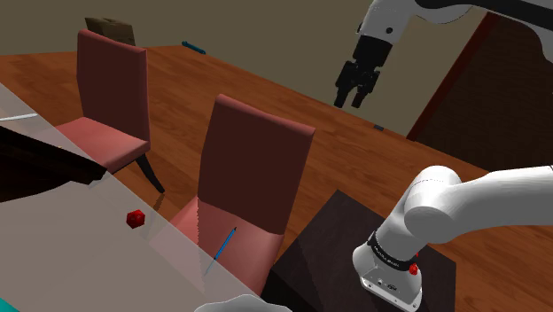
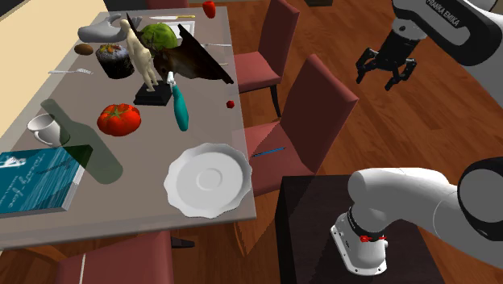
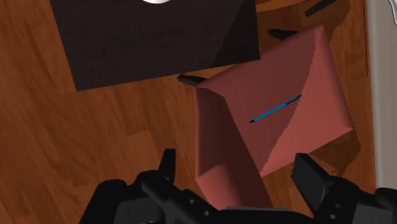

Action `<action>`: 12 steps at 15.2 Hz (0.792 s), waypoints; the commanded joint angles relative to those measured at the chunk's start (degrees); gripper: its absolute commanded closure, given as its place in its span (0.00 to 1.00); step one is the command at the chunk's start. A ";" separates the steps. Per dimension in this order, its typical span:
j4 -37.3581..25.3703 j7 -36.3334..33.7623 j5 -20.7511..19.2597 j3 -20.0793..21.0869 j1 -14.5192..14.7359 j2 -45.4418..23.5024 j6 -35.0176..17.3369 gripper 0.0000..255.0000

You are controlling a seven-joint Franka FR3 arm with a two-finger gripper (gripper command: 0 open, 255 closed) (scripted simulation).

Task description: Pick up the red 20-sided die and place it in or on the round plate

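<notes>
One tool [image 1: 357,89], spread wide and holding nothing, hangs at the shoulder view's upper right, well apart from the table [image 1: 53,257]. We note the red die [image 1: 135,218] near the table edge, lower left in the shoulder view, and the plate [image 2: 226,161] lower centre in the second exterior view. Risks: clipping the chair [image 1: 253,168] back between tool and die, or nudging the die off the edge.

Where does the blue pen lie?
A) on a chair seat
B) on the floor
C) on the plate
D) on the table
A: the wrist view has the pen lying flat on the reddish chair seat.
</notes>
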State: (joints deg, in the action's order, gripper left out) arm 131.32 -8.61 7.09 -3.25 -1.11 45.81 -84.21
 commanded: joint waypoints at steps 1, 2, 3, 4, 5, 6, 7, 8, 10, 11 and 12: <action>0.00 0.00 0.00 0.00 0.00 0.00 0.00 0.00; 0.36 -1.17 0.70 1.32 0.37 -0.51 -1.08 0.00; 0.64 -2.32 1.37 2.64 0.75 -1.10 -2.16 0.00; 0.86 -3.48 2.02 3.95 1.12 -1.77 -3.26 0.00; 1.00 -4.63 2.63 5.26 1.49 -2.51 -4.37 0.00; 1.08 -5.77 3.22 6.56 1.86 -3.33 -5.48 0.00; 1.08 -6.91 3.76 7.86 2.21 -4.23 -6.59 0.00; 1.01 -8.04 4.28 9.17 2.53 -5.20 -7.71 0.00; 0.65 -10.29 5.17 11.78 3.12 -7.35 -9.94 0.00; 0.36 -11.43 5.54 13.07 3.40 -8.53 -11.05 0.00; 0.01 -12.58 5.84 14.35 3.66 -9.78 -12.15 0.00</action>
State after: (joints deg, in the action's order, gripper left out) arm 131.93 -19.97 12.60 9.82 2.29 37.34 -95.39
